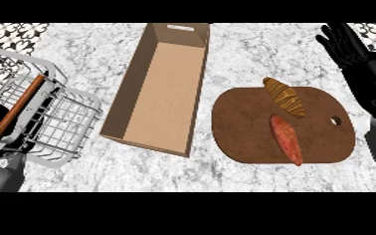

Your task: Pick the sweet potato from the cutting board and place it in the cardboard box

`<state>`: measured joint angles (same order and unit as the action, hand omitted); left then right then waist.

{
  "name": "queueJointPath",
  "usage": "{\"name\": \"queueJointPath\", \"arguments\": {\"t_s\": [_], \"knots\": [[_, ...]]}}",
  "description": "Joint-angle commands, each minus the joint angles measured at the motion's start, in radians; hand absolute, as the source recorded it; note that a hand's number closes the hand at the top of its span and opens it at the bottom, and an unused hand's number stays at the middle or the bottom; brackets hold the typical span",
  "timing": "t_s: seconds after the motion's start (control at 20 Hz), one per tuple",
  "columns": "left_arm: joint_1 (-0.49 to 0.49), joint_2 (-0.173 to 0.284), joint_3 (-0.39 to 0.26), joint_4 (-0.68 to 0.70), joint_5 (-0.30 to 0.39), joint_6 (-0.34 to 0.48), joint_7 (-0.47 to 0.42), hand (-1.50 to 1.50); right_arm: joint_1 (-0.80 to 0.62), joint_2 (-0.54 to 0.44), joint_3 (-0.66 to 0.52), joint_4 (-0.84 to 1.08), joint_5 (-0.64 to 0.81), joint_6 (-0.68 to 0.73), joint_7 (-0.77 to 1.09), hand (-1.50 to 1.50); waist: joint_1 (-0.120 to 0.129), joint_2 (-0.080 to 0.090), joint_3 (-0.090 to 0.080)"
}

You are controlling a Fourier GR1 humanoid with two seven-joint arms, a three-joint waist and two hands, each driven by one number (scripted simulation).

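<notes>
Head view: I see the sweet potato (286, 139) lying slantwise across the brown cutting board (242, 129), its lower tip at the board's near edge, a croissant (285, 97) just beyond it. The open cardboard box (163, 87) sits left, bare marble tabletop (242, 50) between them. My right hand (346, 45) rests at the right edge, fingers straight. A wire dish rack (51, 119) occupies the left edge.

The right robot hand (343, 44) is raised at the view's right edge, fingers straight and spread.
</notes>
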<state>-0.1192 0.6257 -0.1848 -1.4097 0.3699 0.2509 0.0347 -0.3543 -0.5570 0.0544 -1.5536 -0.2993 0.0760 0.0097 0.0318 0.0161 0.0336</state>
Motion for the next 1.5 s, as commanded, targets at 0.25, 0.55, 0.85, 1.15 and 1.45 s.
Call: {"name": "queueJointPath", "arguments": {"t_s": [0.25,0.55,0.85,1.15,1.45], "knots": [[-0.052,-0.022,-0.106,-0.173,-0.020,-0.124,-0.051,0.00,0.277,0.130,0.159,0.047,0.105,-0.114,0.094,-1.50,-0.109,-0.015,-0.032],[0.034,-0.003,-0.083,-0.188,0.027,-0.155,-0.073,0.00,0.289,-0.118,0.251,0.013,0.588,-0.241,-0.048,-1.50,-0.141,-0.024,-0.036],[0.054,-0.085,-0.112,-0.163,-0.065,-0.150,-0.115,0.00,0.356,-0.207,0.305,-0.167,0.812,-0.334,0.019,-1.50,-0.131,-0.033,-0.039],[-0.008,-0.120,-0.066,-0.156,-0.096,-0.216,-0.047,0.00,0.415,-0.293,0.327,-0.357,0.827,-0.174,0.249,-1.50,-0.106,-0.028,-0.037],[-0.050,-0.174,-0.008,-0.121,-0.145,-0.267,-0.044,0.00,0.433,-0.329,0.352,-0.519,0.718,0.010,0.432,-1.50,-0.097,-0.021,-0.037]]}}
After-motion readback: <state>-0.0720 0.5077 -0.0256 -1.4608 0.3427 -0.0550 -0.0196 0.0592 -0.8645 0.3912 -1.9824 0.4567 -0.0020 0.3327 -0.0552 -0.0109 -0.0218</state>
